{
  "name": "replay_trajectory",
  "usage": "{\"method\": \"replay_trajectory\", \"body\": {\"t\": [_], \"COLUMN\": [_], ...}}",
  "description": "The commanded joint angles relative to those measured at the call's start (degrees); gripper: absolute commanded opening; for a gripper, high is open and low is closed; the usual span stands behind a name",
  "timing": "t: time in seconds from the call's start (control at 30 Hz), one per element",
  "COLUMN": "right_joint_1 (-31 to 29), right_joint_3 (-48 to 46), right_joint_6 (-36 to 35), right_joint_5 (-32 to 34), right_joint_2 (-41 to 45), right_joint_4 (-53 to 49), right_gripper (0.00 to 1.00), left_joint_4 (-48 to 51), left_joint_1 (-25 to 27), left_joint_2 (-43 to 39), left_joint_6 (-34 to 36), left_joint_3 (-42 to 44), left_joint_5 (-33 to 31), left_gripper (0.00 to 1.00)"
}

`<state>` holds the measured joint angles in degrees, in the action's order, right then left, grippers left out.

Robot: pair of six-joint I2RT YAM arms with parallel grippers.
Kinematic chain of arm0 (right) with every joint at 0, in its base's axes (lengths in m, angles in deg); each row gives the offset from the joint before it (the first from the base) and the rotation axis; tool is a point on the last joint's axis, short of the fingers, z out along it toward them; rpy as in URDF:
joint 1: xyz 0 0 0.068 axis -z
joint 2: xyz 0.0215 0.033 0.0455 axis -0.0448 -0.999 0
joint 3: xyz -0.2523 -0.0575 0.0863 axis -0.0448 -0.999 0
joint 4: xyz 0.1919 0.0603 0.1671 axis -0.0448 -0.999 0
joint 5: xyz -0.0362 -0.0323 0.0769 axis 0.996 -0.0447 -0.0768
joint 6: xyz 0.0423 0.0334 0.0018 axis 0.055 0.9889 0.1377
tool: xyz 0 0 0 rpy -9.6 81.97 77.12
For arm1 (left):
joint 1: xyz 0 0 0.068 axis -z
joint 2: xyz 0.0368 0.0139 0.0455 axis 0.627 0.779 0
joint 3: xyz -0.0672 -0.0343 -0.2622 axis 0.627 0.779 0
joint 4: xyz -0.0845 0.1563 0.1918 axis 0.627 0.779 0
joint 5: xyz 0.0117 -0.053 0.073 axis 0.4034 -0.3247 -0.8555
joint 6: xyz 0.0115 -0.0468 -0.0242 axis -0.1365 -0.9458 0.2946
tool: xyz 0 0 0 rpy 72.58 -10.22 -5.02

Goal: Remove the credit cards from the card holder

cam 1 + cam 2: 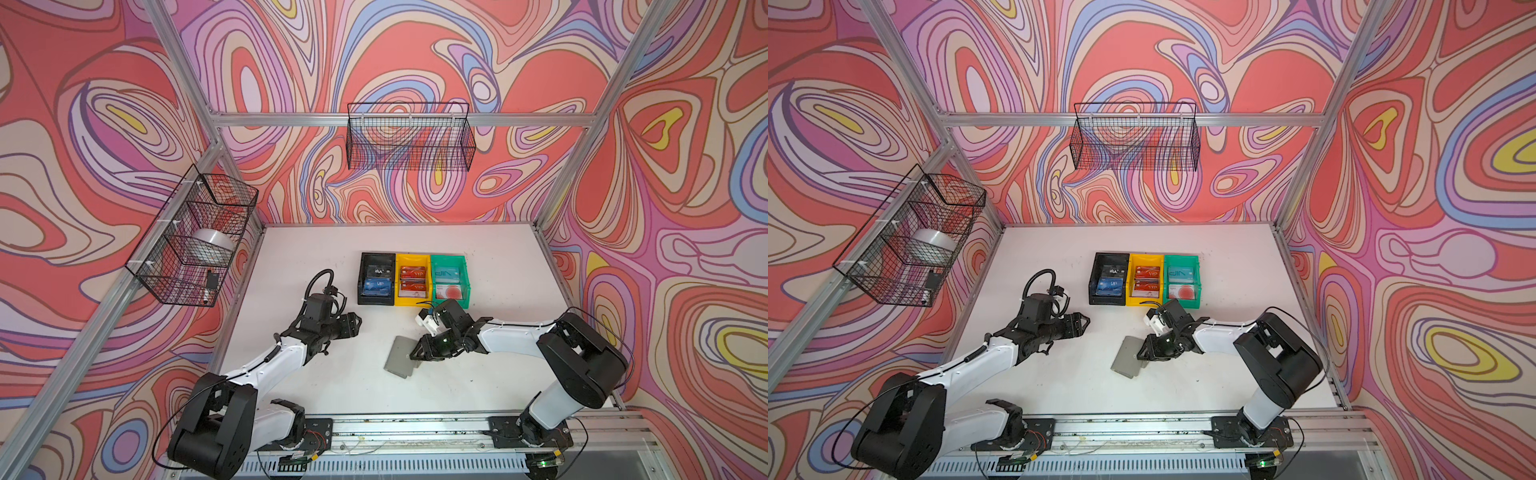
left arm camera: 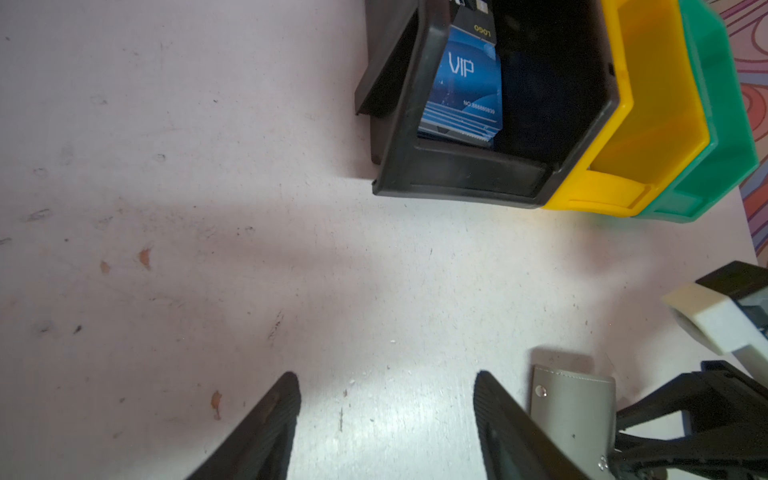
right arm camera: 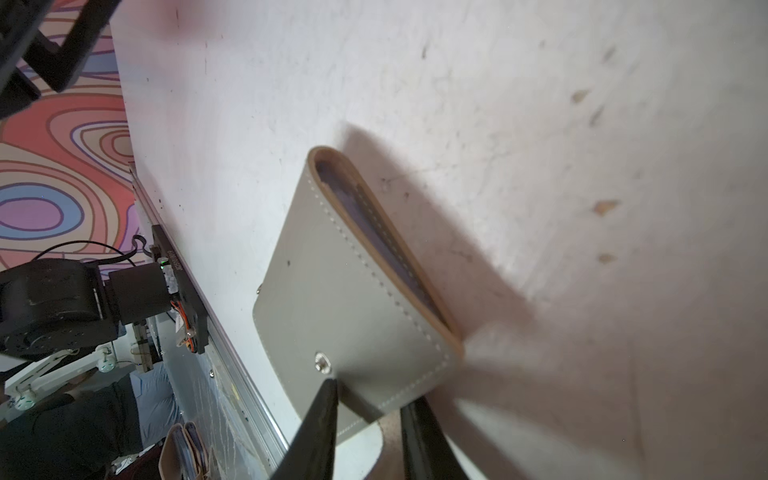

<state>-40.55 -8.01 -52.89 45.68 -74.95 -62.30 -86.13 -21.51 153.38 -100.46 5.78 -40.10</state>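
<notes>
**Front of the table (image 1: pixel 316 374), left to right**

- The left gripper (image 2: pixel 386 379) hovers over bare table, just short of the black bin (image 1: pixel 376 302). Its jaws are spread and it holds nothing.
- The card holder (image 1: pixel 400 356) is held folded shut just above the table between the two grippers, apart from the left one.
- The right gripper (image 3: pixel 370 395) pinches the holder's end beside the snap. One finger sits on the upper face and the other at the edge.

**Back row, left to right**

The three bins stand touching, side by side.

- The black bin holds a dark card (image 1: pixel 378 270) and a blue card (image 1: pixel 377 286).
- The yellow bin (image 1: pixel 411 302) holds two red cards (image 1: pixel 412 273).
- The green bin (image 1: pixel 448 258) holds a teal card (image 1: pixel 446 274) and a pale card (image 1: pixel 448 293) with a red disc.

**Status**

Six cards lie in the bins, so you can judge those as already out. No card lies loose on the table, and neither gripper holds one.

The right wrist view shows purple-tinted sleeves through the holder's open side. You cannot tell from it whether any card is inside.

What is probably left is to open the fold, check the sleeves, and pull out anything you find.
</notes>
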Motion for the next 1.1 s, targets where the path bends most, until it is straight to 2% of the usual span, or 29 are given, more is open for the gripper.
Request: {"method": "replay_trajectory", "body": {"t": [0.0, 0.33, 0.6, 0.93, 1.07], "right_joint_1": [-0.38, -0.42, -0.4, 0.13, 0.45], "right_joint_3": [1.68, 5.15, 9.6, 22.36, 28.58], "right_joint_6": [0.86, 1.25, 1.22, -7.44, -11.56], "right_joint_5": [-3.09, -5.1, -5.6, -1.91, -0.98], "right_joint_2": [-1.72, -5.79, -8.88, -13.93, -15.9], "right_joint_4": [2.52, 3.86, 4.55, -9.07, -16.46], "right_gripper": [0.2, 0.0, 0.0, 0.0, 0.0], "left_joint_4": [2.48, 3.84, 4.1, 4.34, 6.89], "left_joint_1": [0.32, 0.27, 0.28, 0.31, 0.3], "left_joint_2": [-0.19, -2.25, -1.28, 0.58, -0.3], "left_joint_6": [-0.11, 0.56, 0.03, -0.24, 0.02], "left_joint_3": [-1.26, -0.55, -1.03, -1.26, -3.88], "left_joint_5": [0.16, -1.56, -1.7, -0.42, -1.24], "left_gripper": [0.69, 0.69, 0.69, 0.68, 0.67]}}
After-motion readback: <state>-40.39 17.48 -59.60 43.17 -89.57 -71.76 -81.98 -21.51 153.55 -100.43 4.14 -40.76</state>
